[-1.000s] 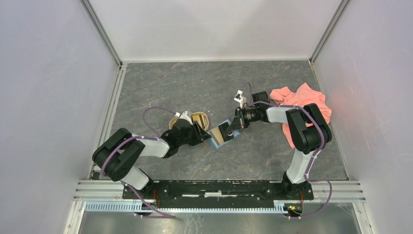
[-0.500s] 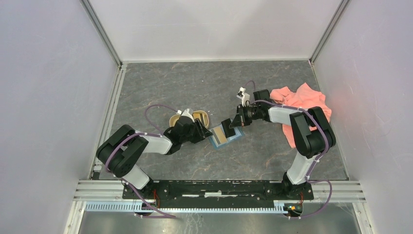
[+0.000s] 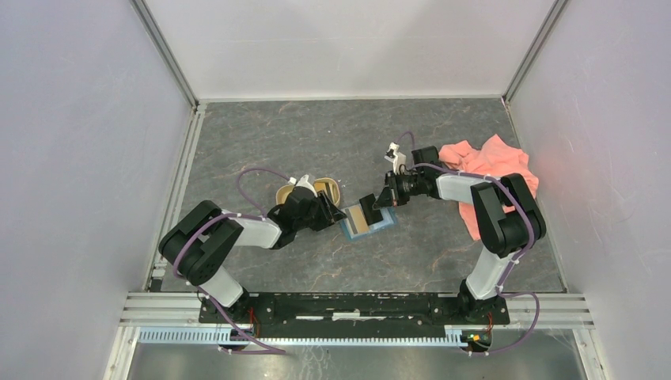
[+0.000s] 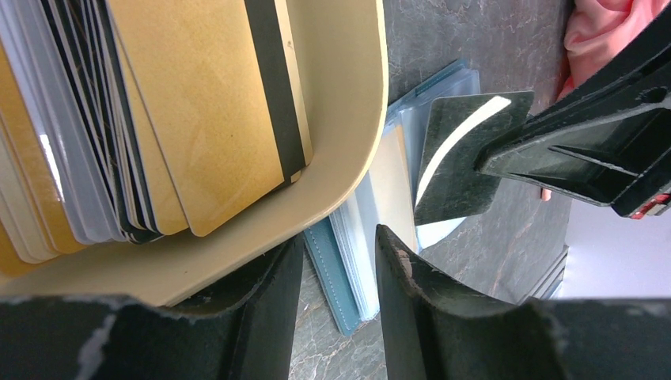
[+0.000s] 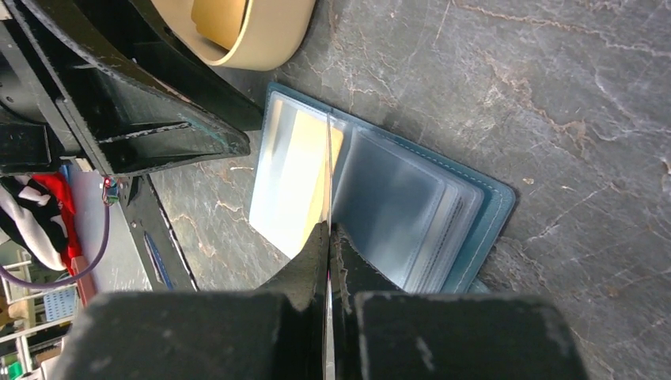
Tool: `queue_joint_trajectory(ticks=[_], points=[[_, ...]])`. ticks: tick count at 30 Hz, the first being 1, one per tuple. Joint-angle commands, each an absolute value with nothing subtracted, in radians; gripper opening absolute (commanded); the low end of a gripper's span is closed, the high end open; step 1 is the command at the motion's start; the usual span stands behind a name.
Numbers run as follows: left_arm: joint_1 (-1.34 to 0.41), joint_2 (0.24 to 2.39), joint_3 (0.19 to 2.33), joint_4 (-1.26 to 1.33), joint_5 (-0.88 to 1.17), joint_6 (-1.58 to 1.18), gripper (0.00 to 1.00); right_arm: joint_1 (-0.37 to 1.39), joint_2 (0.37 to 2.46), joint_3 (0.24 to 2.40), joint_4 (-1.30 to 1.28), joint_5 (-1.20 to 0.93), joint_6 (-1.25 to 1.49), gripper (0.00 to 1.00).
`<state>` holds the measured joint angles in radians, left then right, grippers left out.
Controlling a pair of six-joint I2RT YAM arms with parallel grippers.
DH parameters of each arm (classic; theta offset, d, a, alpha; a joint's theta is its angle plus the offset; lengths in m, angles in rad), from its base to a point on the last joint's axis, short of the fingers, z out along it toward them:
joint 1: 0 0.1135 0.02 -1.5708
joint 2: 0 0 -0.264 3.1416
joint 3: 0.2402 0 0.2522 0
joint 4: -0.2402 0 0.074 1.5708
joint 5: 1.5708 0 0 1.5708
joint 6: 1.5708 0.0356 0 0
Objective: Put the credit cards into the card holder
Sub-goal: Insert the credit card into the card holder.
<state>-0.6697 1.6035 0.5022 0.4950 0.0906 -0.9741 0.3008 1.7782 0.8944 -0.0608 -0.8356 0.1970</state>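
The teal card holder lies open on the table, with clear pockets and a gold card in one of them. My right gripper is shut on a dark credit card, which it holds on edge just above the holder; the card has a pale stripe. More credit cards, gold and dark, are stacked in the tan tray. My left gripper stands open beside the tray, with the holder's corner showing in the gap. I cannot tell whether it touches the holder.
A pink cloth lies at the back right, behind the right arm. The tan tray's rim sits close to the holder's left side. Grey walls enclose the table on three sides.
My right gripper has kept the dark card about where it was over the holder. The left gripper has barely moved. Little has moved in the last half second.
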Motion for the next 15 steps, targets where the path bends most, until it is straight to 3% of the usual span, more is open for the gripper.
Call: queue_joint_trajectory(ticks=[1,15], points=[[-0.670,1.611,0.472,0.366,0.053,-0.924,0.47,0.301,1.685,0.894,-0.023,-0.850,0.198,0.00],[-0.670,1.585,0.459,0.383,0.070,-0.907,0.48,0.300,1.733,0.816,0.067,-0.886,0.289,0.00]])
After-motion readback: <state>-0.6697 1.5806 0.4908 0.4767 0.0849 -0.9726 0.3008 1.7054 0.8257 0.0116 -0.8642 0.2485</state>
